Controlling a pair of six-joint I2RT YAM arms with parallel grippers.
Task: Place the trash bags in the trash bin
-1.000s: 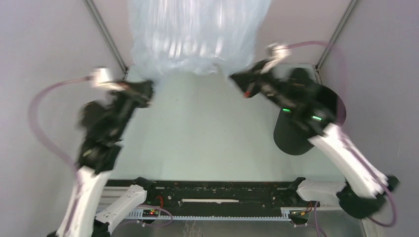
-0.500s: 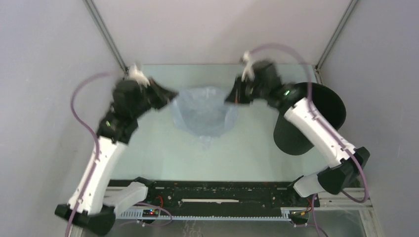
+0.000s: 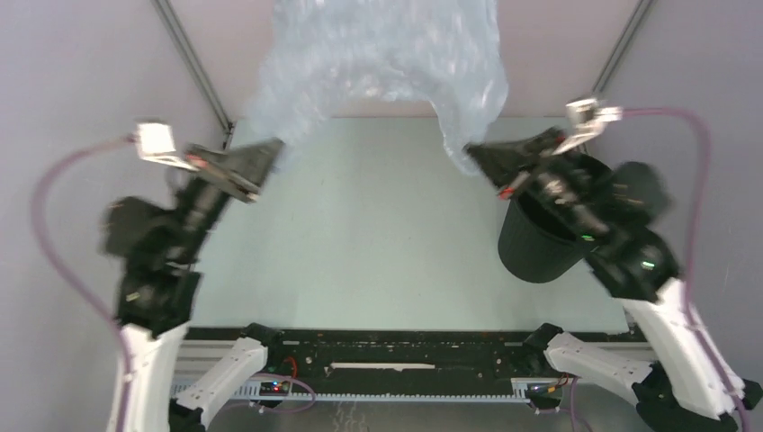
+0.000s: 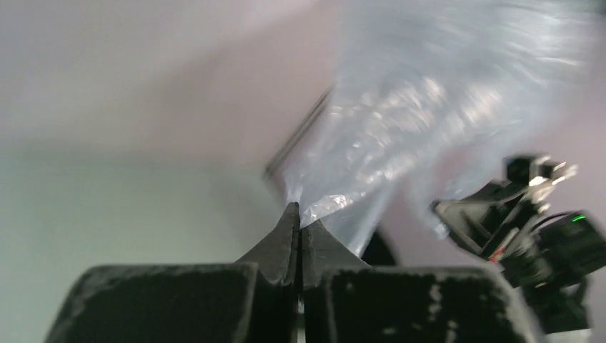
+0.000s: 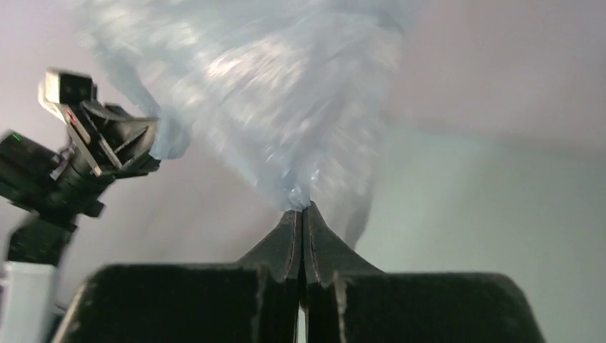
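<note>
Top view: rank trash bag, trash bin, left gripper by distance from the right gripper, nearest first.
1. trash bag: pinched in the shut right gripper, spread raised at the back.
2. trash bin: close by, toward the near edge on the right side.
3. left gripper: across on the left, pinching the bag's other end.
</note>
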